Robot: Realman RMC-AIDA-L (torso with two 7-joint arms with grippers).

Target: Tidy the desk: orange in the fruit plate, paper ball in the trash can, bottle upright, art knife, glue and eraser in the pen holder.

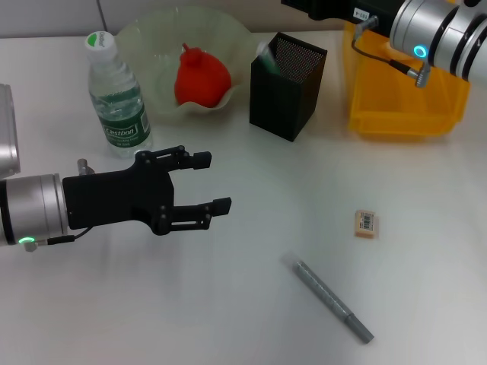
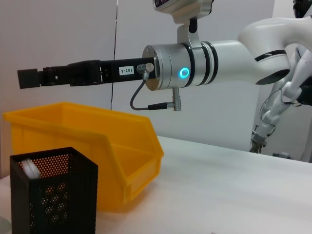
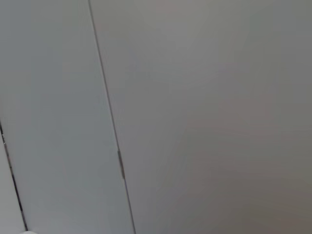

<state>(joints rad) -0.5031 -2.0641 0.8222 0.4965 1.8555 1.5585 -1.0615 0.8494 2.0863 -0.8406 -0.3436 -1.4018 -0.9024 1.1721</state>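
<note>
I have the left gripper (image 1: 209, 182) hovering over the white tabletop (image 1: 251, 228) on my left side, its black fingers (image 1: 199, 160) spread apart and holding nothing, pointing toward the middle of the work area. Just behind it the bottle (image 1: 114, 95) stands upright with its cap on, beside the fruit plate (image 1: 152, 38). The orange (image 1: 201, 76) already lies inside that plate, toward its near rim. Next along is the pen holder (image 1: 285, 87), a black mesh cup with something pale showing inside it; I cannot make out what that is. The yellow trash can (image 1: 403, 103) sits at the far right, and my right arm reaches across above it; the left wrist view shows the right gripper (image 2: 29, 78) held level over the bin, but I cannot tell how it is set. The eraser (image 1: 366, 223) lies flat on the tabletop to the right of centre, well apart from the pen holder. Nearer to me a grey, pen-like art knife (image 1: 332, 299) lies at a slant, near the eraser but not touching it.
</note>
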